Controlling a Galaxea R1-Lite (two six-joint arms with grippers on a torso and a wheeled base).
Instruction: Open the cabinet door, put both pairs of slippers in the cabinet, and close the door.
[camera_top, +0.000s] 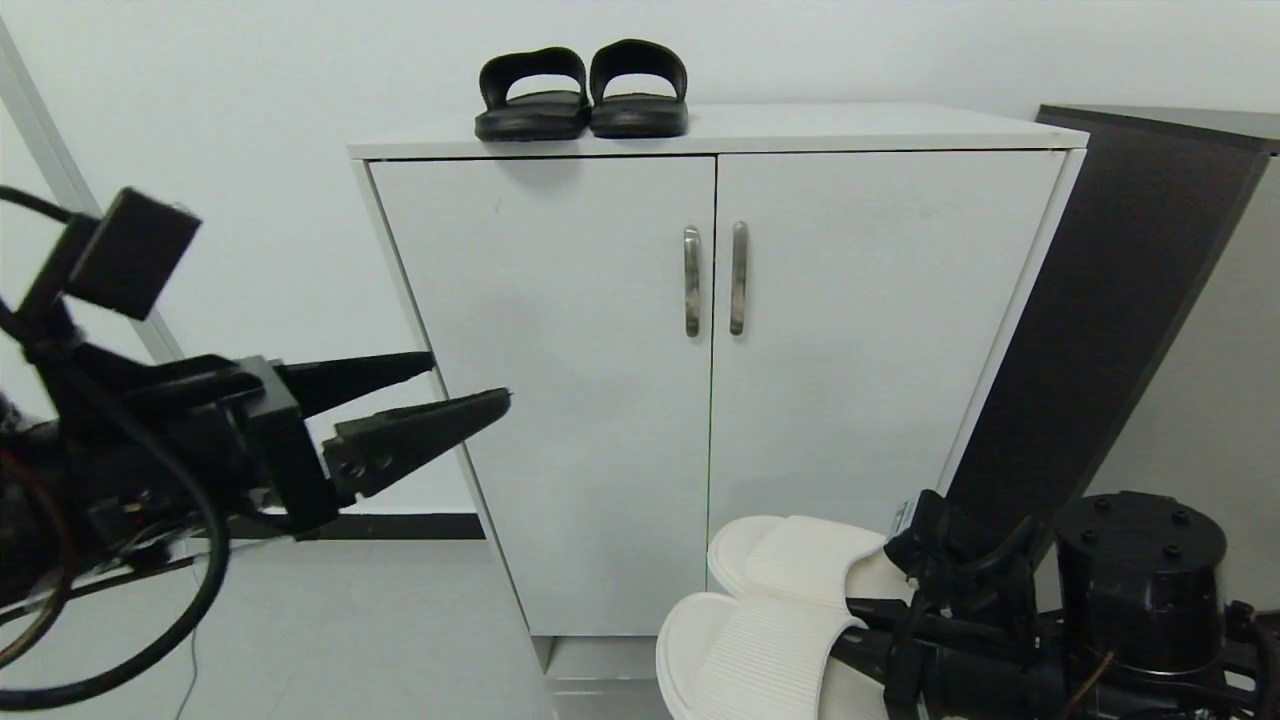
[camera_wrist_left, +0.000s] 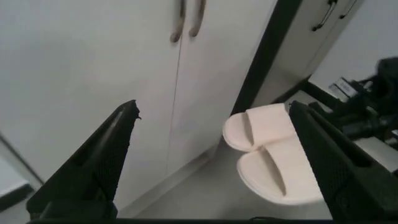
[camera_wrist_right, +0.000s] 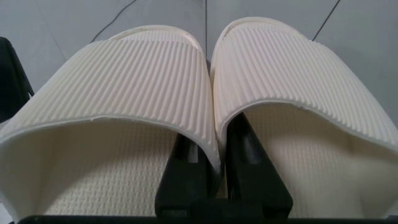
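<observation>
We're pinching two white slippers in our right gripper, fingers clamped. Our left gripper is hanging with fingers wide apart, empty. Two black slippers are sitting front-left atop the cabinet.

I can read no text, number or sign here. A tag just beside the white slippers is too small to make out.

Cabinet: white, both doors shut, two upright handles close together at the middle seam.
Black slippers: side by side on the cabinet top, left half.
White slippers: side by side, low before the right door, held on right gripper.
Left gripper: spread apart, tips at the cabinet's left edge.
Panel: dark, just right of the cabinet.
</observation>
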